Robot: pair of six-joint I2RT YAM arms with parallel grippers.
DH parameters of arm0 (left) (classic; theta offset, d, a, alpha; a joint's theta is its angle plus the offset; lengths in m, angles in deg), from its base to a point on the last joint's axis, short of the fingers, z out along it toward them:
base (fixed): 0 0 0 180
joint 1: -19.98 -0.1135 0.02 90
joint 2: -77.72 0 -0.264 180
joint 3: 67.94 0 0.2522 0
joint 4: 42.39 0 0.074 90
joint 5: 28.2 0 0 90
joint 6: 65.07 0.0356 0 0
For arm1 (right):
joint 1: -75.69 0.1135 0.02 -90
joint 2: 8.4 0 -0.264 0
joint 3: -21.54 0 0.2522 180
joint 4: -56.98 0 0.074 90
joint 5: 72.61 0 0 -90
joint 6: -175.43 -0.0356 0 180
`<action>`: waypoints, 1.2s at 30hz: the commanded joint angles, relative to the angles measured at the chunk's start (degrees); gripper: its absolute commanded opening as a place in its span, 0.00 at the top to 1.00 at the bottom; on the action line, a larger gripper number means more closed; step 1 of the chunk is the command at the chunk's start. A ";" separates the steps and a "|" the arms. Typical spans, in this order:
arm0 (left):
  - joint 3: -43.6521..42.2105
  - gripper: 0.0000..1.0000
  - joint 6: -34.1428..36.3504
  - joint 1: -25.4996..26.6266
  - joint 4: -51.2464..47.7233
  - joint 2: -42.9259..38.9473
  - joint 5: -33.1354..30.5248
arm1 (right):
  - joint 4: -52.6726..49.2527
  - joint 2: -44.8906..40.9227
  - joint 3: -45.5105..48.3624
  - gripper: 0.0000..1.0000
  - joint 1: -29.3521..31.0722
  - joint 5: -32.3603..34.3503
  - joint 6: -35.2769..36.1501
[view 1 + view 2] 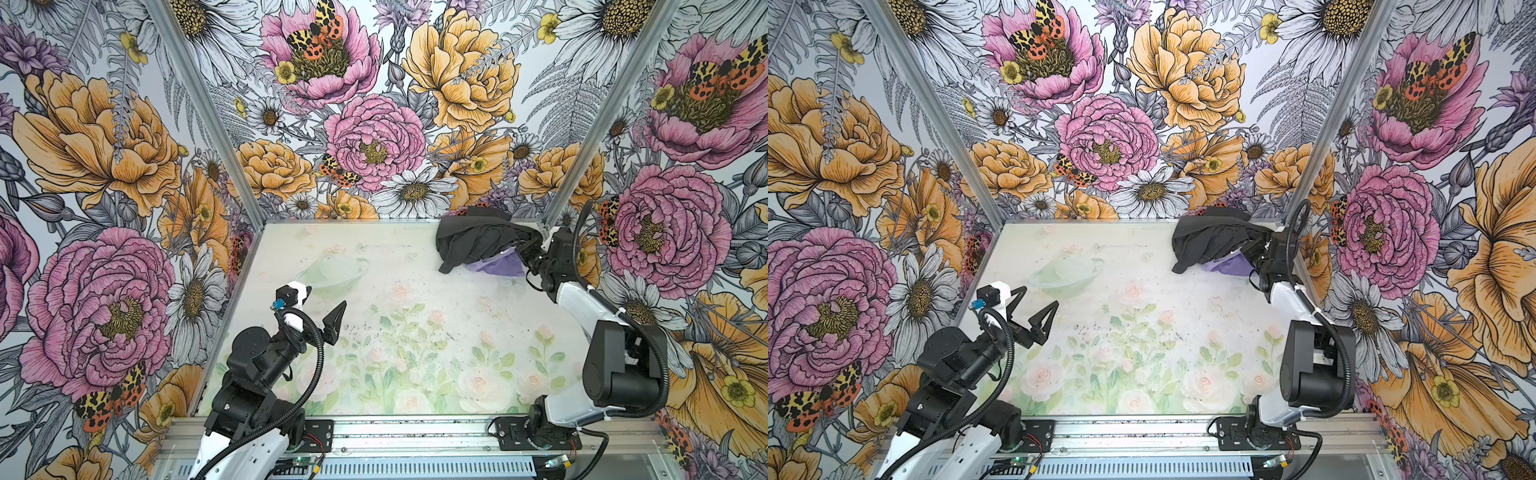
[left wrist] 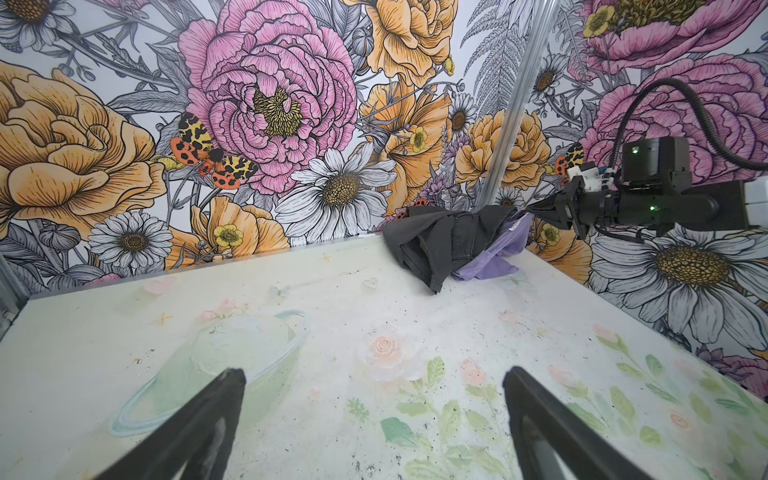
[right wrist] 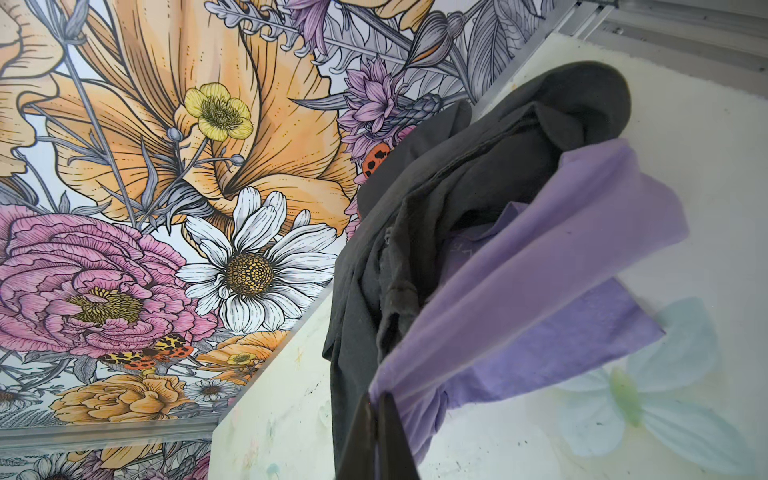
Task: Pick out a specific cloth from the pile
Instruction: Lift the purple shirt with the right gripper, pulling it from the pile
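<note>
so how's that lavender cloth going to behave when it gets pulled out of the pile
Probably floppy: the lavender cloth bunches to a narrow neck where the right gripper pinches it, and it sags in loose folds. Likely light, since the fabric looks thin. It may drag the dark grey garment along, since that lies draped over part of it.

Twin top views high above the table point(image 1: 415, 291); both wrist views low, toward the pile point(image 2: 453, 245), right nearest.

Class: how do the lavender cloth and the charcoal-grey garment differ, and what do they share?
The lavender cloth is pale; the charcoal-grey garment is dark with stitched seams. The garment lies on top, the cloth mostly beneath. The right gripper is shut on the cloth, not visibly the garment. Both are crumpled fabric.
</note>
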 commanded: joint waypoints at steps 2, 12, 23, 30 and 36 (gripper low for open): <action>-0.24 0.01 0.79 0.60 -0.46 -0.66 -1.13 | 1.73 -3.91 -2.65 1.00 0.69 -0.67 -0.44; -0.24 0.01 0.78 0.78 -0.57 -0.85 -1.47 | 1.76 -8.13 -3.89 1.00 0.98 -0.76 -0.35; -0.24 0.01 0.90 1.12 -0.65 -1.02 -1.72 | 1.26 -11.73 -5.46 1.00 1.03 0.20 -0.09; -0.23 0.01 0.98 1.20 -0.74 -1.20 -1.90 | 1.24 -14.21 -6.21 1.00 1.06 0.89 0.78; -0.24 0.01 0.99 1.21 -0.78 -1.28 -2.07 | 0.80 -16.51 -6.70 1.00 1.12 1.27 1.23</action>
